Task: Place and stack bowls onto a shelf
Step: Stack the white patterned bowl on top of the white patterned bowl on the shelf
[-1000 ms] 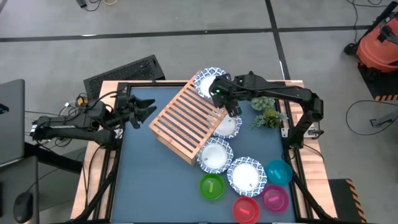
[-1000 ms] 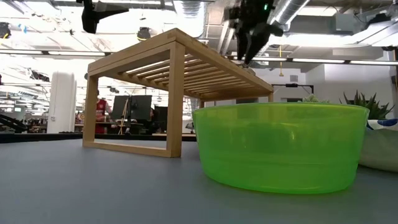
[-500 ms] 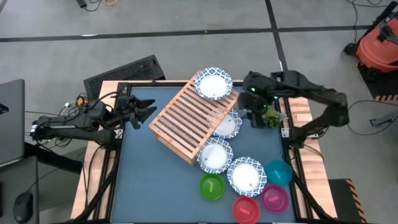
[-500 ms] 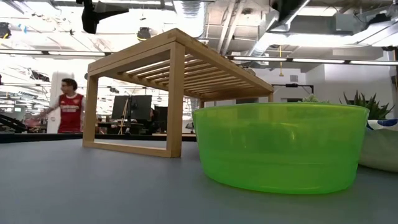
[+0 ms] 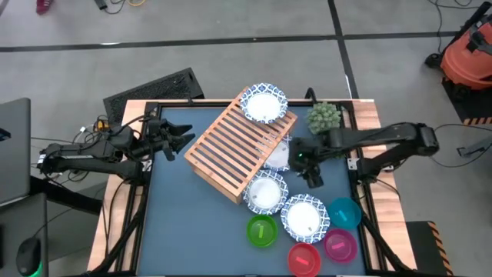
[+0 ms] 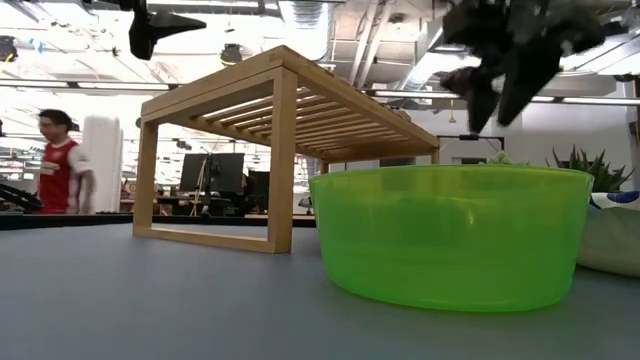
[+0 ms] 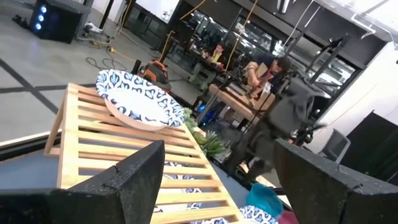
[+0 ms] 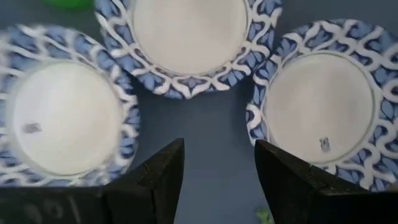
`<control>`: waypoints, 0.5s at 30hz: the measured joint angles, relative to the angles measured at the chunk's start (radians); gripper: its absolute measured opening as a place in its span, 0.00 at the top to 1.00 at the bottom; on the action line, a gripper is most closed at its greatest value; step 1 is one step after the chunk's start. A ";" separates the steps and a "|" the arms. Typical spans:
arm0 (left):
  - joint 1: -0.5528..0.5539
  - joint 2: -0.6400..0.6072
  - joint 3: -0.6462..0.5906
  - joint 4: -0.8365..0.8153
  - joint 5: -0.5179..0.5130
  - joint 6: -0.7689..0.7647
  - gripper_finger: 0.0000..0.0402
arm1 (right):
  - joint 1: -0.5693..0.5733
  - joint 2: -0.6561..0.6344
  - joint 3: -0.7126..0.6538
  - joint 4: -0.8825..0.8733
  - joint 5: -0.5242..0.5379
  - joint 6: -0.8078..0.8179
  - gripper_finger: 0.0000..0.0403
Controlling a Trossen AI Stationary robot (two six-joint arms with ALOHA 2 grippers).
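Beyond the table, open workshop: grey floor, orange vacuum (image 5: 465, 54), person in a red shirt (image 6: 58, 175) far off in the low view. Blue tabletop (image 5: 192, 223) inside a black frame, small green plant (image 5: 324, 117) at its far right edge.

Barely begun, by the look of it: on the shelf (image 5: 231, 150), only one patterned bowl (image 5: 264, 104), at the far corner. Left to shelve: three patterned bowls (image 5: 265, 192) along the shelf's right side, then green bowl (image 5: 261, 231), red bowl (image 5: 304, 259), magenta bowl (image 5: 340, 245) and teal bowl (image 5: 344, 213) nearer the front.

Hovering above the patterned three, right gripper (image 8: 217, 177), fingers spread, empty. Waiting off the shelf's left side, left gripper (image 7: 217, 180), likewise spread and empty.
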 joint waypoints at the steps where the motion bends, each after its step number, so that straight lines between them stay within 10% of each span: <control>1: 0.000 0.000 0.000 0.000 0.000 0.000 0.30 | -0.001 0.017 -0.009 0.005 0.013 -0.018 0.45; 15: 0.000 0.000 0.000 -0.024 -0.004 -0.003 0.30 | -0.031 0.220 -0.068 0.136 0.165 -0.089 0.45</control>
